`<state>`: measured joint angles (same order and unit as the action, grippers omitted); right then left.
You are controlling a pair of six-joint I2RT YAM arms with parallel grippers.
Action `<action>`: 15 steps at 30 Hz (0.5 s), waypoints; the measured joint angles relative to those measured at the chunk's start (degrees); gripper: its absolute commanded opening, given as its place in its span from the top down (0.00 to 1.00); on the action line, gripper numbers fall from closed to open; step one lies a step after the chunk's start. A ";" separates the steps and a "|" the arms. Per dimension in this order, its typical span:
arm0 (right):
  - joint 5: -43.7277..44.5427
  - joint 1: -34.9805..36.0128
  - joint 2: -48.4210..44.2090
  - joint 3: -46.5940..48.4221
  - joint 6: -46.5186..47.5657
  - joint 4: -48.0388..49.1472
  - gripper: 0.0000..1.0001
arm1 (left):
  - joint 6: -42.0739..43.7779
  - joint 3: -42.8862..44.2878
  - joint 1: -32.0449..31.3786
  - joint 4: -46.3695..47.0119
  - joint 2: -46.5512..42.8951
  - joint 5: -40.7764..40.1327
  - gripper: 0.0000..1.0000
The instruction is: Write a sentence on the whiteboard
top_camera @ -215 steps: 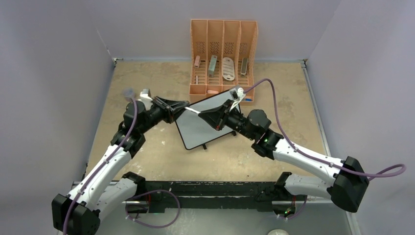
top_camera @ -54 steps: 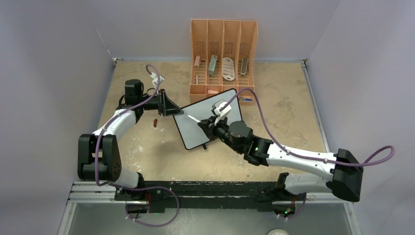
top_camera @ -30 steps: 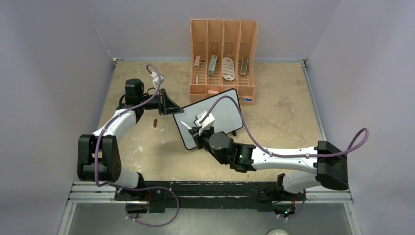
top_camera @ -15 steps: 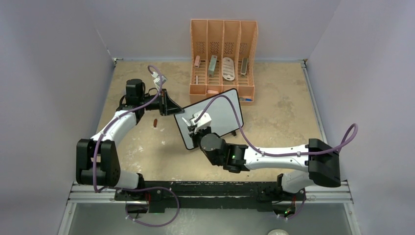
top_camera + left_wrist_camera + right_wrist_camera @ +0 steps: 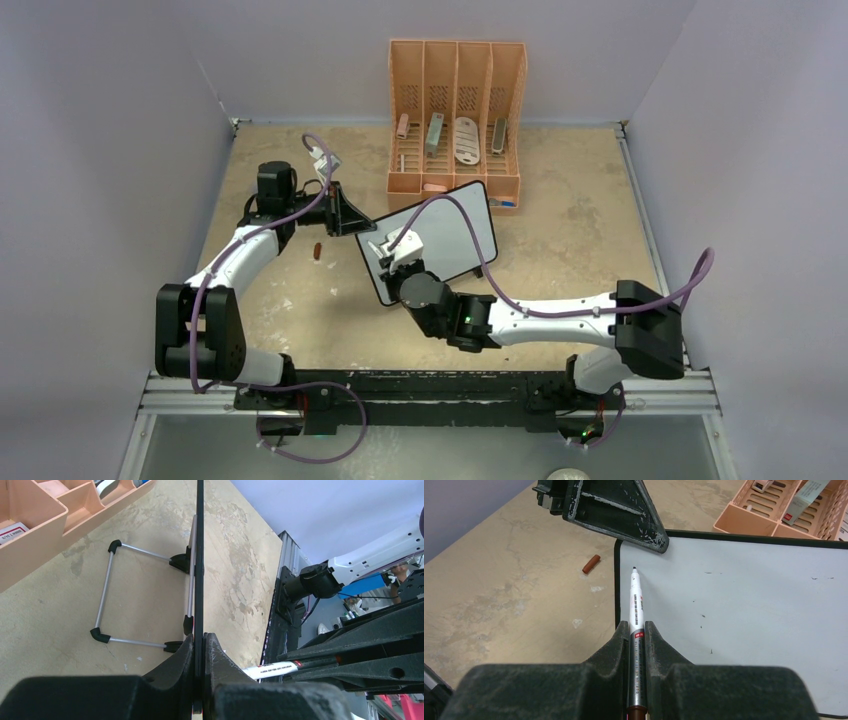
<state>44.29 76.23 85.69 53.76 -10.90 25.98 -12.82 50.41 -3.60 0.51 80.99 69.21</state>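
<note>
- We count one whiteboard [image 5: 749,605], one marker [image 5: 637,615] and one loose cap [image 5: 591,564] on the tabletop [image 5: 570,230].
- Left jaws: clamped tight on the whiteboard's edge.
- Right jaws: clamped on the marker.

Robotics laboratory test cell. Indicators: a left arm [image 5: 235,260] and a right arm [image 5: 545,312] mounted on a metal rail [image 5: 440,385] at the near edge of a worn tan table [image 5: 580,230], enclosed left, far and right by plain grey panels [image 5: 100,150].

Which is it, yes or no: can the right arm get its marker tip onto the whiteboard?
Probably yes: the right claw grips the uncapped marker, tip at the whiteboard near the corner clamped by the left claw, nothing between.
</note>
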 measured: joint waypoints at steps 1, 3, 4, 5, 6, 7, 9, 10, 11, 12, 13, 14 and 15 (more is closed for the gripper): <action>0.00 0.02 0.09 0.04 0.00 0.04 1.00 | 0.00 0.00 0.00 0.00 0.00 0.00 1.00; 0.00 0.00 0.17 0.09 -0.02 0.02 1.00 | 0.00 0.00 -0.02 0.00 0.00 0.00 1.00; 0.02 0.02 0.20 0.15 -0.02 0.00 1.00 | 0.00 0.00 -0.02 0.00 0.00 0.00 1.00; 0.02 0.02 0.20 0.22 -0.02 0.00 1.00 | 0.00 0.00 -0.02 0.00 0.00 0.00 1.00; 0.09 0.00 0.20 0.35 -0.02 0.02 1.00 | 0.00 0.00 -0.02 0.00 -0.02 -0.02 1.00; 0.13 0.00 0.24 0.55 -0.04 0.02 1.00 | 0.00 0.00 -0.02 -0.02 0.00 -0.02 1.00; 0.22 0.00 0.35 0.90 -0.13 0.02 1.00 | 0.00 0.00 -0.04 0.00 0.00 -0.02 1.00; 0.26 0.00 0.46 1.01 -0.20 0.04 1.00 | 0.00 0.00 -0.04 -0.02 0.00 -0.02 1.00; 0.33 0.00 0.63 1.16 -0.22 0.02 1.00 | 0.00 0.00 -0.07 -0.02 0.00 -0.02 1.00; 0.39 0.02 0.85 1.29 -0.26 0.04 1.00 | 0.02 0.00 -0.07 -0.02 0.00 -0.02 1.00; 0.48 0.00 1.07 1.44 -0.28 0.02 1.00 | 0.02 0.02 -0.07 -0.02 0.00 -0.02 1.00; 0.68 0.02 1.42 1.64 -0.42 0.02 1.00 | 0.02 0.02 -0.07 -0.02 0.00 -0.02 1.00; 0.81 0.00 1.70 1.66 -0.48 0.02 1.00 | 0.02 0.02 -0.07 -0.02 0.00 -0.02 1.00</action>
<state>45.10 76.23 87.39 55.42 -11.38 26.00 -12.80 50.43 -3.66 0.49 80.99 69.19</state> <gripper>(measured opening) 0.115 0.032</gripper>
